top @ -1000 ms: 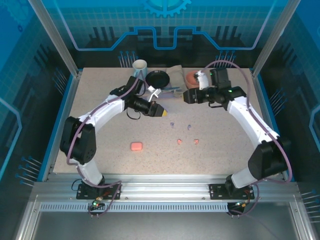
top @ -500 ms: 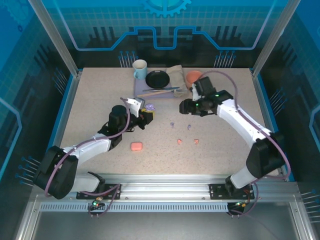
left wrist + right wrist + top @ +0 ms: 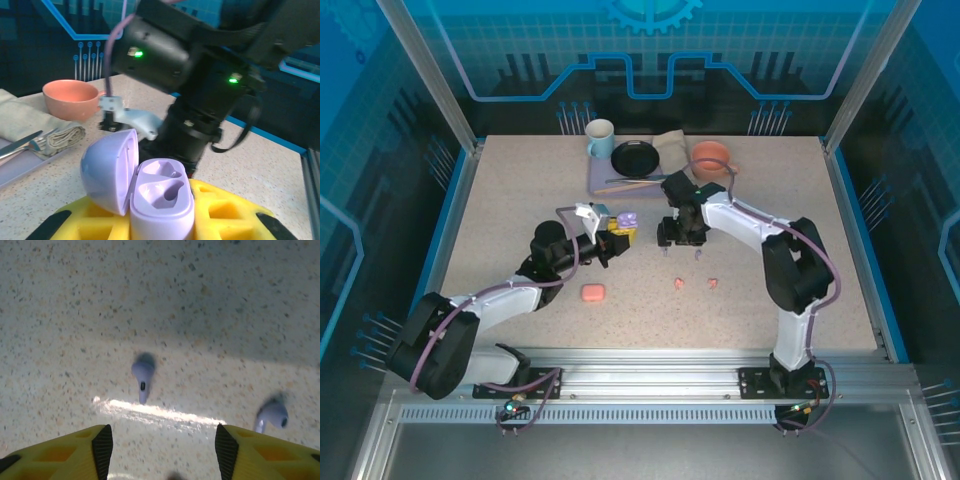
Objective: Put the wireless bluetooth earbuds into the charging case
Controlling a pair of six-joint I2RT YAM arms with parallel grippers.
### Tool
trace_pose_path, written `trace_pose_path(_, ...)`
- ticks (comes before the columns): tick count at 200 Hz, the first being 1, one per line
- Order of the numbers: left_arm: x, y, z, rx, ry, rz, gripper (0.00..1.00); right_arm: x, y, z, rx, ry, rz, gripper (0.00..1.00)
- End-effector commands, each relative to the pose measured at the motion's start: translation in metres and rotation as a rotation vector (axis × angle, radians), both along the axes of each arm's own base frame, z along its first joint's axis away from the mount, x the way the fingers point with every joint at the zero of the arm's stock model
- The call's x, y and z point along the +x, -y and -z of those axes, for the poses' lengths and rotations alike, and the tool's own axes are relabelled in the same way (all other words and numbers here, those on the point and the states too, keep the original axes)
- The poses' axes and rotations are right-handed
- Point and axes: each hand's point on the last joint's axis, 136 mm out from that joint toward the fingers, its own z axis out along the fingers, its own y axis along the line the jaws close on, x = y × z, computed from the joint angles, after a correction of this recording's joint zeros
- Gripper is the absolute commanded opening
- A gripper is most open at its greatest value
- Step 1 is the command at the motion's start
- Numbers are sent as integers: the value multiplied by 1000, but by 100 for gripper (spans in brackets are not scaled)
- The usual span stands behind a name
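Open mid tabletop (image 3: 640, 310): left fingers (image 3: 220, 205) clamp lilac case (image 3: 161, 197), right fingers (image 3: 50, 452) apart above earbuds (image 3: 142, 374).

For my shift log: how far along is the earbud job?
Done: lilac case is open, sockets empty, gripped by left claw. In hand: right claw, open, hovers over a lilac earbud. Left: it, the other lilac earbud and two pink earbuds lie on the table; pink case shut.

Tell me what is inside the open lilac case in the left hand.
The lilac case shows two moulded wells, both empty. The inside of the lid is mostly turned away, and the case's bottom is hidden between the yellow fingers of the left hand.
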Motion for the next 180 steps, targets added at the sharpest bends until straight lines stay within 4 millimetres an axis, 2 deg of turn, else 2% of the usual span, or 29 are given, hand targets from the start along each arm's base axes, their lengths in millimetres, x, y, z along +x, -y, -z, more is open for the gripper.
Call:
trace_pose_path(1, -15, 7, -11, -7, 87, 80, 0, 6, -12, 8, -4, -21, -12, 56)
trace_pose_path(40, -14, 9, -7, -3, 75, 99, 0, 9, -16, 23, -26, -50, -35, 50)
trace_pose_path(119, -10, 14, -5, -1, 57, 130, 0, 5, -28, 38, -29, -78, -69, 48)
trace_pose_path(180, -10, 15, -5, 0, 47, 137, 0, 3, -28, 49, -60, -91, -79, 44)
